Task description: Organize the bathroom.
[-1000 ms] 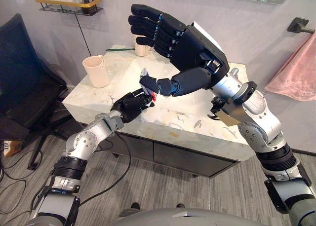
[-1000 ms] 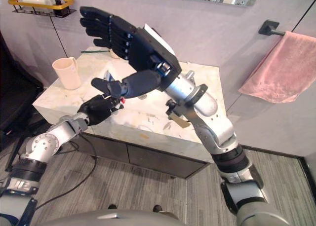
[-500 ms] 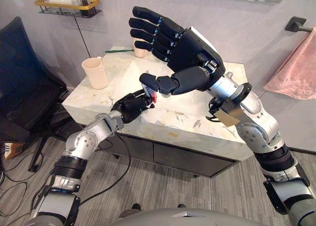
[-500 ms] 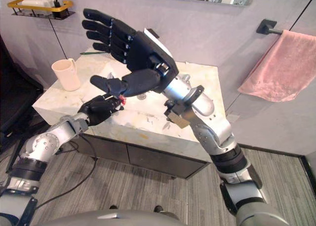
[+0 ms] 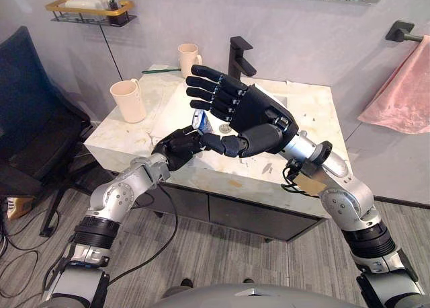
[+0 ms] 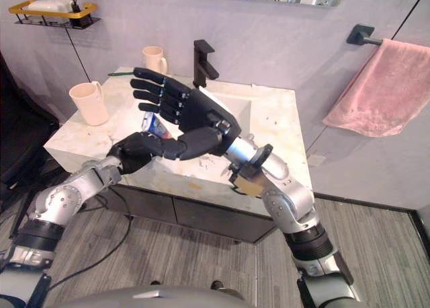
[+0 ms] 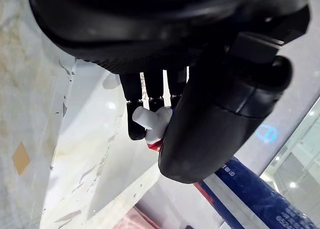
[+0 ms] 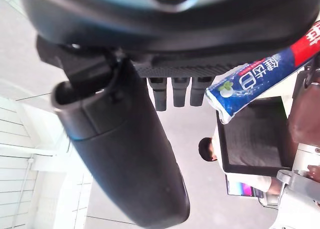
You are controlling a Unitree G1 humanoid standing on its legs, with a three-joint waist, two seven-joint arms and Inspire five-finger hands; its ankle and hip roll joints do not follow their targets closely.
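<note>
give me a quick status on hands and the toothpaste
Left hand shut on toothpaste tube, held over counter edge. Right hand open beside tube, thumb near it. Faucet and two cups stand behind.

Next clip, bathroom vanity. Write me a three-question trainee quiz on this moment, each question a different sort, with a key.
1. True or false: the left hand is shut on the toothpaste tube.
2. Multiple choice: how are the fingers of the right hand? A) curled round a cup; B) spread and straight, holding nothing; C) pinching the towel.
3. Fill in: the pink towel hangs on the ____ to the robot's right of the marble counter.

Key
1. True: its fingers curl round the tube's lower end.
2. B: the open hand is beside the tube, thumb below it; contact cannot be told.
3. Wall; it hangs from a dark bar there.
</note>
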